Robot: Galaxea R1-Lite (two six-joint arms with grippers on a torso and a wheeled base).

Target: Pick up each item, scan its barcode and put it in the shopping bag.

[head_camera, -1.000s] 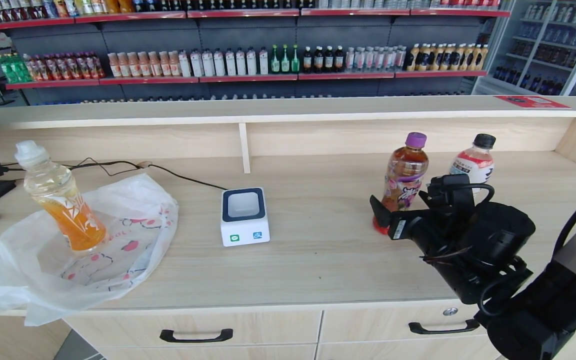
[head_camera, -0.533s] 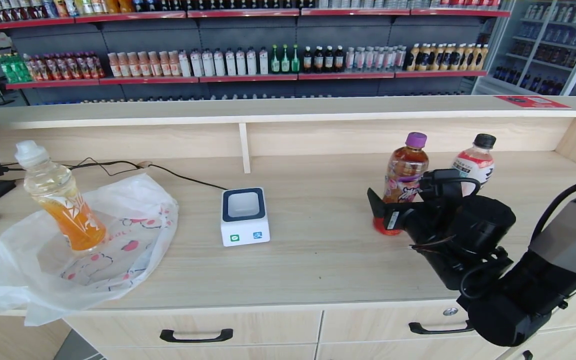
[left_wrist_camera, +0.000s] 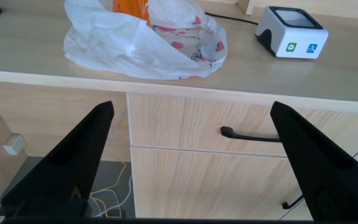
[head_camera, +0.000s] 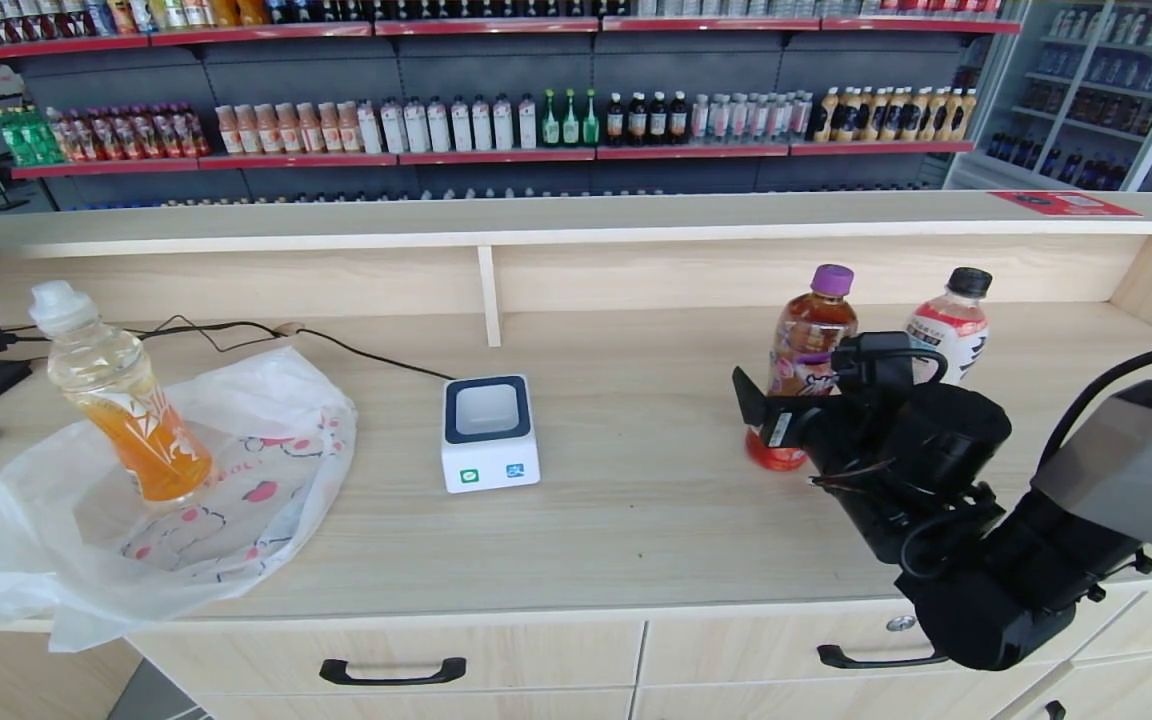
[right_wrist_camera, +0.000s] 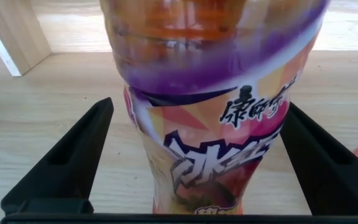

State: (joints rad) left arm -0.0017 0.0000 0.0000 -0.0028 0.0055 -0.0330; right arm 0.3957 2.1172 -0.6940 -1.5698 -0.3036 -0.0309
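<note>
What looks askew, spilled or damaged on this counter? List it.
The orange drink bottle leans over on the crumpled shopping bag at the left end of the counter, whereas the purple-capped bottle and the black-capped bottle stand upright. I see nothing spilled or damaged.
</note>
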